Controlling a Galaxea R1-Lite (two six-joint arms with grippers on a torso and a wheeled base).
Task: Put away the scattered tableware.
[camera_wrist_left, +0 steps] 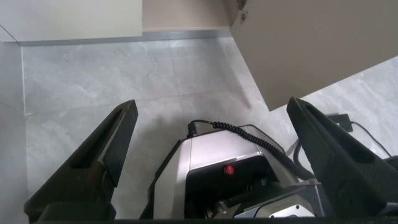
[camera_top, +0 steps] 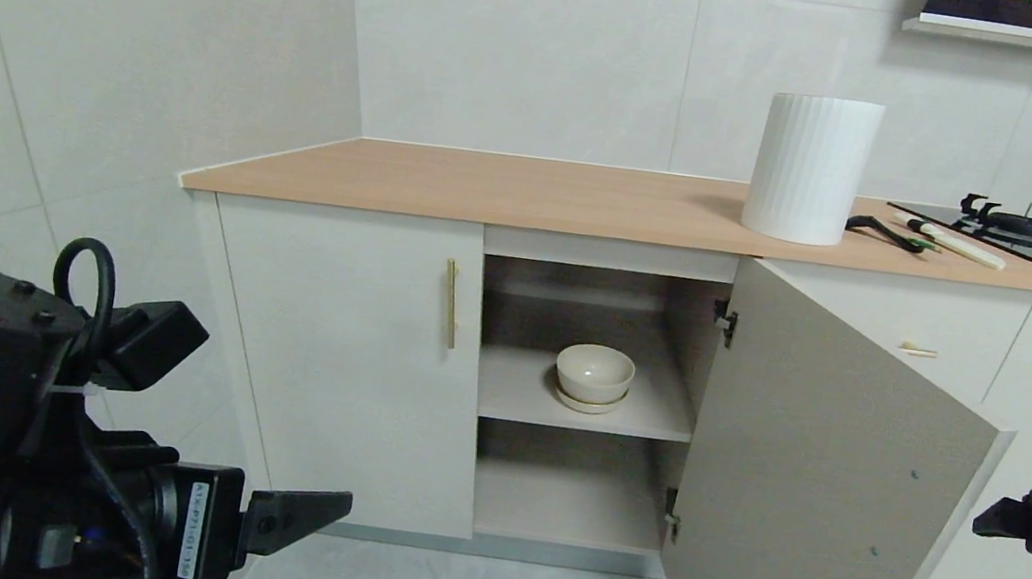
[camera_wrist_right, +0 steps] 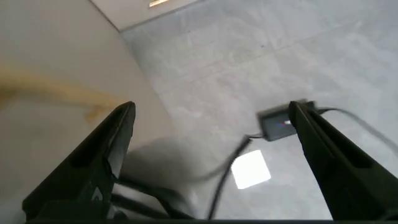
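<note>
The left gripper (camera_wrist_left: 211, 104) hangs low over the floor, its fingers spread wide with nothing between them. Up and to its right, well apart, a cream bowl (camera_top: 594, 372) sits on a small plate (camera_top: 588, 404) on the middle shelf (camera_top: 517, 389) of the open cabinet. The right gripper (camera_wrist_right: 211, 109) is likewise spread and empty. The swung-out cabinet door (camera_top: 813, 473) stands near it, between it and the bowl.
</note>
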